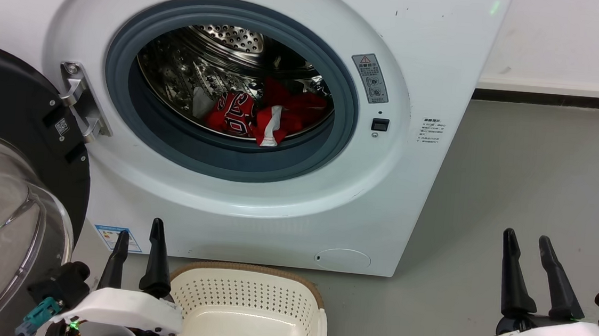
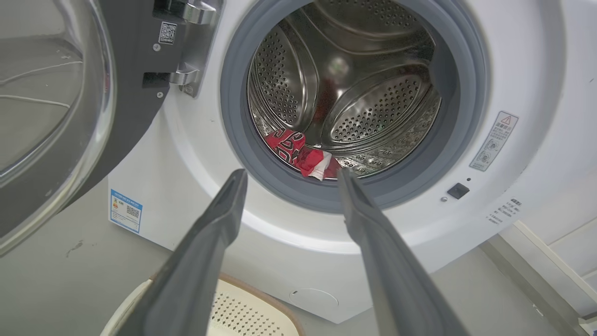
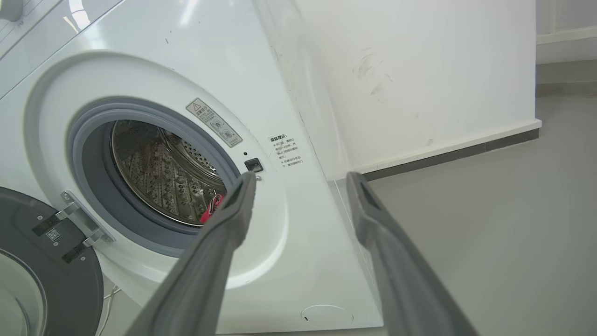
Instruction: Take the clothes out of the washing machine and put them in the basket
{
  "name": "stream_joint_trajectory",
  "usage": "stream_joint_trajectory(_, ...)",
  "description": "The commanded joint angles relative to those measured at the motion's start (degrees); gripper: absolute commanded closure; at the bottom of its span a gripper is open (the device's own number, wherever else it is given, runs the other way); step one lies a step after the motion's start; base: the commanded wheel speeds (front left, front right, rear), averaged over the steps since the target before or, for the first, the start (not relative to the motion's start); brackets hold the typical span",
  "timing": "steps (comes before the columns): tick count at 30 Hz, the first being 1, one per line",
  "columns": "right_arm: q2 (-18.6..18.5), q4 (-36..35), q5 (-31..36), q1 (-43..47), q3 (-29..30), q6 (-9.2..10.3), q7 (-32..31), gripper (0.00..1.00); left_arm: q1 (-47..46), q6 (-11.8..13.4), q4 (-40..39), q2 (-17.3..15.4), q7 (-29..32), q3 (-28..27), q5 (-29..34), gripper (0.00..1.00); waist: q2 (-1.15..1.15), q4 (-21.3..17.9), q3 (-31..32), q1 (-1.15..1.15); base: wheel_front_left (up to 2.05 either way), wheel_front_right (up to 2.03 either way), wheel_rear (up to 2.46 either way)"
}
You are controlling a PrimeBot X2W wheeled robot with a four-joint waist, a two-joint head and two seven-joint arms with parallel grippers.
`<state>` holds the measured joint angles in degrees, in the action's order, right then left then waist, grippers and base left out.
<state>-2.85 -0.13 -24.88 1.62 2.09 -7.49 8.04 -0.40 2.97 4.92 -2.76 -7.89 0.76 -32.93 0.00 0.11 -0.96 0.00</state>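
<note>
Both of your grippers hang in front of the big white front-loading washing machine [image 1: 420, 65]. The left gripper [image 1: 139, 229] has its 2 dark fingers spread apart with nothing between them. The right gripper [image 1: 527, 236] is spread and holding nothing too.

The 2 small red clothes [image 1: 266, 114] lie in a soft heap ahead of the left jaws and higher than them. They sit at the bottom front of the shiny steel drum with holes [image 1: 224, 36], just behind the grey rubber ring [image 1: 236, 157]. In the left wrist view the heap lines up right between the 2 fingertips, so the left arm looks like the better one to use.

Keep those jaws wide. Lift them over the low lip of the ring, then push into the thick part of the heap, not the thin white edge. Close on a fat fold so it will not slip. Pull back up and over the ring, or the cloth may catch.

The black-rimmed glass door [image 1: 11, 92] stands open close on the outer side of the left jaws, so do not swing that way. The small cream plastic basket with holes and a brown rim [image 1: 249, 268] waits just beside and below them.
</note>
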Motion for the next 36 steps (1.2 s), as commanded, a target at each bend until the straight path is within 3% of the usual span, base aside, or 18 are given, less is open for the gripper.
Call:
stream_joint_trajectory(1, -0.08, -1.09, 2.07, 0.41, -0.18, 0.00, 0.55, 0.00, 0.04, 0.43, -0.93, -0.13, -0.68, 0.14, 1.81, 0.00, 0.00, 0.01, 0.00, 0.00, 0.00, 0.00, 0.00)
stream_joint_trajectory(36, -0.05, -4.78, 21.94, 3.08, -1.28, 0.01, 4.99, 0.00, 2.05, 3.54, -1.85, -0.15, -5.14, 2.05, 19.15, 0.00, 0.00, -0.12, -0.18, 0.00, 0.00, 0.00, 0.00)
